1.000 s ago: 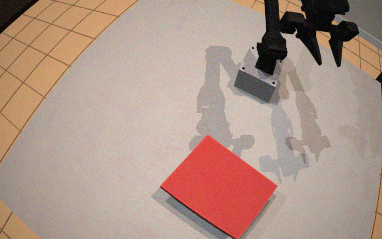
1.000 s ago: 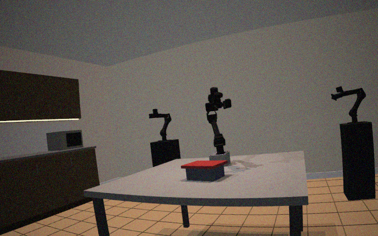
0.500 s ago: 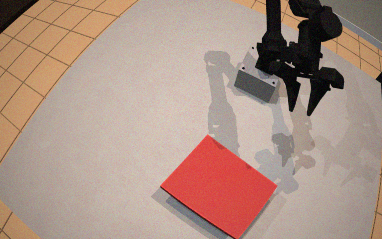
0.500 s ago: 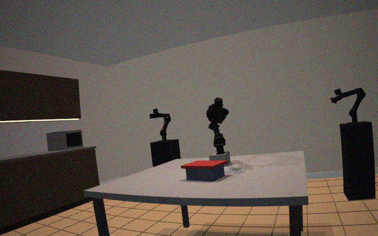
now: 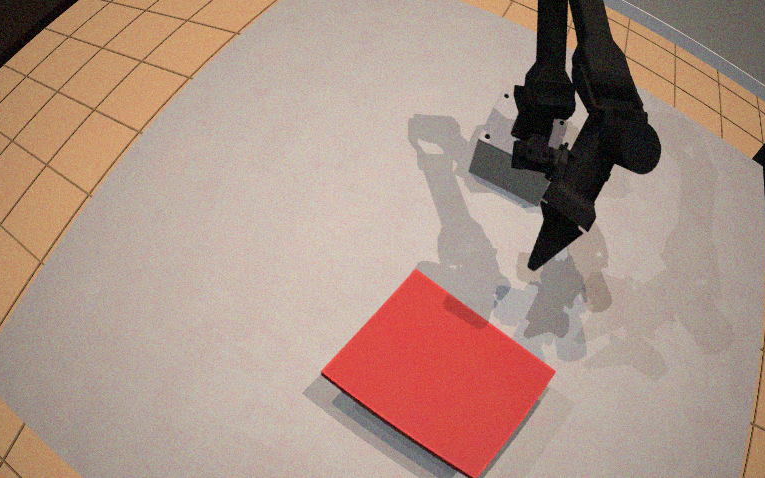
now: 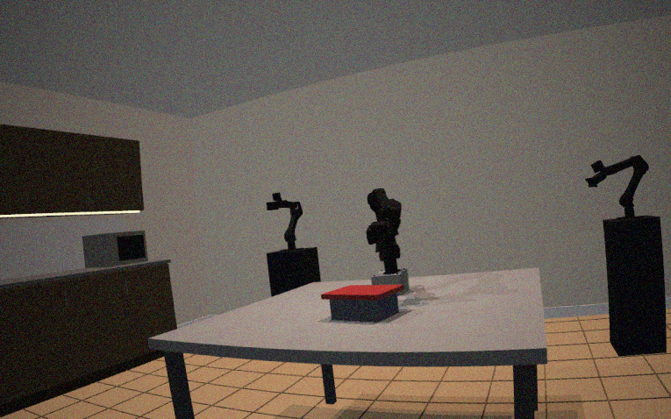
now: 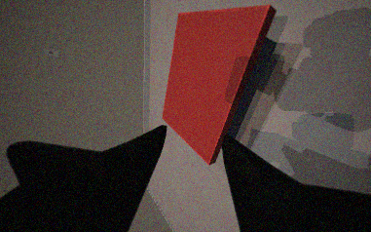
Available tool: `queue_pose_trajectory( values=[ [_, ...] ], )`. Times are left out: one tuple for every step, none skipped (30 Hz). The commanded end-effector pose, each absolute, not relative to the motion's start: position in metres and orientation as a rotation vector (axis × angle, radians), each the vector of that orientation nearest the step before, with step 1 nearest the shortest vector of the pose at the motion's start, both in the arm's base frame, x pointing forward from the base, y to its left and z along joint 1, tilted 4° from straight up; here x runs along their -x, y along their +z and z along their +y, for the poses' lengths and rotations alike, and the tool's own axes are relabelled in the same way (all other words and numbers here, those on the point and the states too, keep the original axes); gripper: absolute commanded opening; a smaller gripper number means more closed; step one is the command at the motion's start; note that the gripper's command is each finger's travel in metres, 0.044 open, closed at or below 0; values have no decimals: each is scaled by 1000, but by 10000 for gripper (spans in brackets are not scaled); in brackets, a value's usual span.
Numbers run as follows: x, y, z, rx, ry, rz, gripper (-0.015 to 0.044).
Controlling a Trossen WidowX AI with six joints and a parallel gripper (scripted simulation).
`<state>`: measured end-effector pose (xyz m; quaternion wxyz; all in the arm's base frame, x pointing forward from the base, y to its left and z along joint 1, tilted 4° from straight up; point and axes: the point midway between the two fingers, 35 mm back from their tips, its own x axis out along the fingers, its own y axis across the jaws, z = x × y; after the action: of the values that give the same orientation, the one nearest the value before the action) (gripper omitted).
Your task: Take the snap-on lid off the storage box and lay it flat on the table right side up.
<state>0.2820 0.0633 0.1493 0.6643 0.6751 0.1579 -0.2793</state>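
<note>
The red lid [image 5: 439, 368] [image 6: 363, 291] [image 7: 208, 73] still closes the box [image 6: 364, 308] [image 7: 246, 104], toward the near edge of the desk [image 5: 136, 296] [image 6: 348, 356] [image 7: 189, 195] in the exterior view, and the end effector [image 5: 532, 267] [image 6: 378, 233] [image 7: 195, 135] is half-open, empty; gripping, unsnapping and laying remain.

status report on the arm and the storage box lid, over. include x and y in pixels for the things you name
Pincer [image 5: 542, 268] [image 7: 195, 135] open, nothing held. Red lid [image 5: 439, 371] [image 6: 363, 291] [image 7: 213, 80] on storage box [image 6: 364, 308]. No obstruction seen between pincer and lid.

Matt, smooth red lid [image 5: 440, 371] [image 6: 363, 291] [image 7: 212, 78]; tiled floor [image 5: 64, 124] [image 6: 588, 374].
</note>
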Motion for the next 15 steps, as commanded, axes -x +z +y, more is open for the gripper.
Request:
queue_pose_trajectory(
  values=[
    [-282, 143, 60, -1581, -665, 315, 235],
    [-282, 143, 60, -1581, -665, 315, 235],
    [-282, 143, 60, -1581, -665, 315, 235],
    [-282, 143, 60, -1581, -665, 315, 235],
    [-282, 143, 60, -1574, -661, 322, 235],
    [-282, 144, 61, -1567, -657, 329, 235],
    [-282, 144, 60, -1574, -661, 322, 235],
    [-282, 143, 60, -1581, -665, 315, 235],
    [-282, 140, 60, -1581, -665, 315, 235],
    [-284, 132, 60, -1581, -665, 315, 235],
    [-286, 118, 61, -1581, -665, 315, 235],
    [-287, 102, 60, -1581, -665, 315, 235],
    [-287, 89, 60, -1581, -665, 315, 235],
    [-287, 81, 59, -1581, -665, 315, 235],
    [-286, 79, 59, -1581, -665, 315, 235]
  ],
)
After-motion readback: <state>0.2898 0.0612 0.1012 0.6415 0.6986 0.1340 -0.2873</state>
